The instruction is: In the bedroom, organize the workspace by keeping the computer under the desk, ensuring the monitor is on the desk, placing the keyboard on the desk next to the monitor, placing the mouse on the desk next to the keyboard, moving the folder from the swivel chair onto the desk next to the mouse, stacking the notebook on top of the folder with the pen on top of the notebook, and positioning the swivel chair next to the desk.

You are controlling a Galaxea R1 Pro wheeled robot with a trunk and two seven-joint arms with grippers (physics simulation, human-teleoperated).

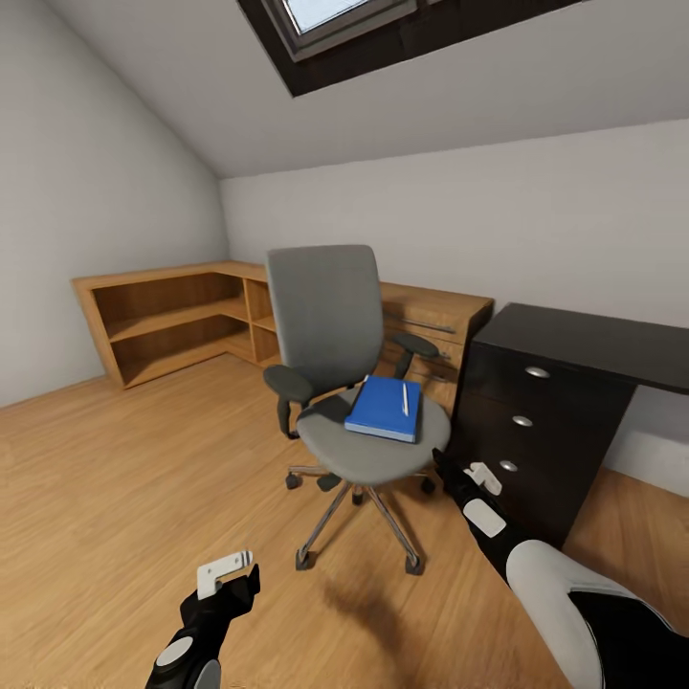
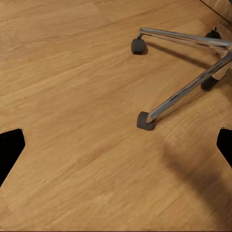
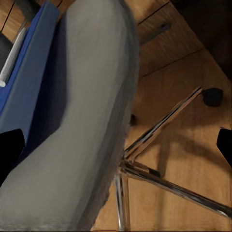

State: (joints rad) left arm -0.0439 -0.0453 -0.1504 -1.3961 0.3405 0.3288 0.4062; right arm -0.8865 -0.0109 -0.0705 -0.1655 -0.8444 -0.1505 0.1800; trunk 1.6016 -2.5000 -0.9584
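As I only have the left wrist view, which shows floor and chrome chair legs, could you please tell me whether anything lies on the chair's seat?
Observer: Yes, the blue folder lies flat on the swivel chair seat, with a white pen on top of it.
Operator: Thank you. Where is the right gripper relative to that chair?
Observer: The right gripper is low beside the seat's rim, between the chair and the drawer unit of the desk, its jaws open.
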